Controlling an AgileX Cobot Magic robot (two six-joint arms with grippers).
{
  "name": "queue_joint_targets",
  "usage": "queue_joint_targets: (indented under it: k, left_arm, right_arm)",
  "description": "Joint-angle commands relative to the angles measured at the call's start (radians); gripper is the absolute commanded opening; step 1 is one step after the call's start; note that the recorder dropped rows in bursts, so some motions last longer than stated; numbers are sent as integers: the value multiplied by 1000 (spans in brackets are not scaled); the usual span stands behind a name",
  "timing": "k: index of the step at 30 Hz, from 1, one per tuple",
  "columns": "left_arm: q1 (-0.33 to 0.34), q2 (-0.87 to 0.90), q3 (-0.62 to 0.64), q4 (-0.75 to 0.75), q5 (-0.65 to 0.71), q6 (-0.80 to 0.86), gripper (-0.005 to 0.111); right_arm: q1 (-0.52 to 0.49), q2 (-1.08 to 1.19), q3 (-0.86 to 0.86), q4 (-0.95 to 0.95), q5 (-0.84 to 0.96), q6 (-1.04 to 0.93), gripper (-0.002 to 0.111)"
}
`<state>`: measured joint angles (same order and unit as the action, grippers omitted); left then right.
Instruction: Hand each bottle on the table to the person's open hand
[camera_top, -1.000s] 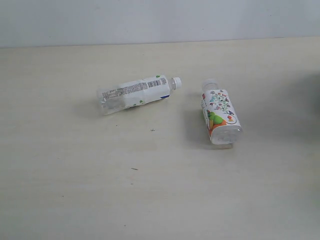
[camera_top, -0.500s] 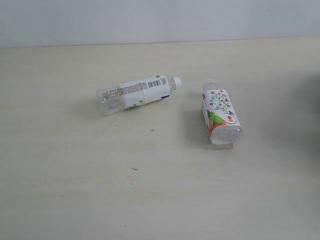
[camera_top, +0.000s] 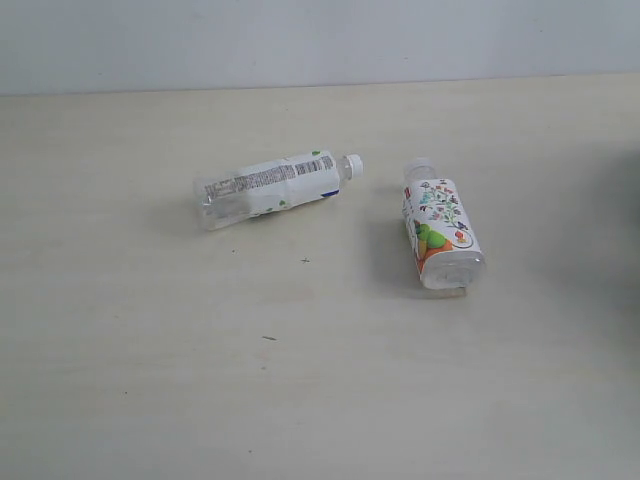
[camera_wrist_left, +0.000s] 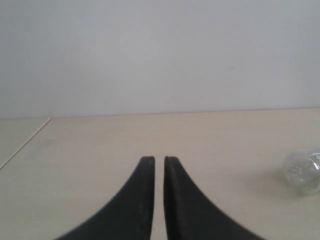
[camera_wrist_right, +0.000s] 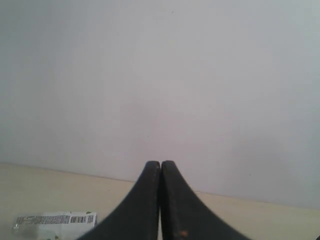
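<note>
Beige table (camera_top: 120, 380), two bottles lying flat, both grippers empty.
On its side near the middle lay the white-label bottle (camera_top: 270, 187), with the fruit-picture bottle (camera_top: 442, 235) apart on the right; no open hand showed. The left gripper (camera_wrist_left: 159, 159) stood at a thin slit and the right gripper (camera_wrist_right: 160, 162) was pressed together, so either would have needed to spread wide, then close across a bottle's girth, not its length. Bare table lay all round both, its far edge meeting the wall (camera_top: 320, 40).

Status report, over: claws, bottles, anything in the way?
Shut: left claw, right claw; both empty. On the table: white-label bottle, fruit-label bottle, lying apart. No hand in view.
</note>
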<state>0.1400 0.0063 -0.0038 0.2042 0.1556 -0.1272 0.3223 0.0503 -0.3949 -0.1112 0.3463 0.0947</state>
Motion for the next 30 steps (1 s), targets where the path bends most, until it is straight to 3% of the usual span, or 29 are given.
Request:
queue_joint_targets:
  k: [1,17,23,30]
  left_arm:
    - [3,-6,4,-3,-8,0,10]
    - [3,-6,4,-3,-8,0,10]
    - [3,-6,4,-3,-8,0,10]
    - [3,-6,4,-3,-8,0,10]
  right_arm:
    - [-2,-5,39,3,-43,11,0]
    - [-2,-50,49,22,30,9,0]
    - [4,-50,101,-103,4,-9,0]
    - [4,-50,122,-117,-27,-9,0]
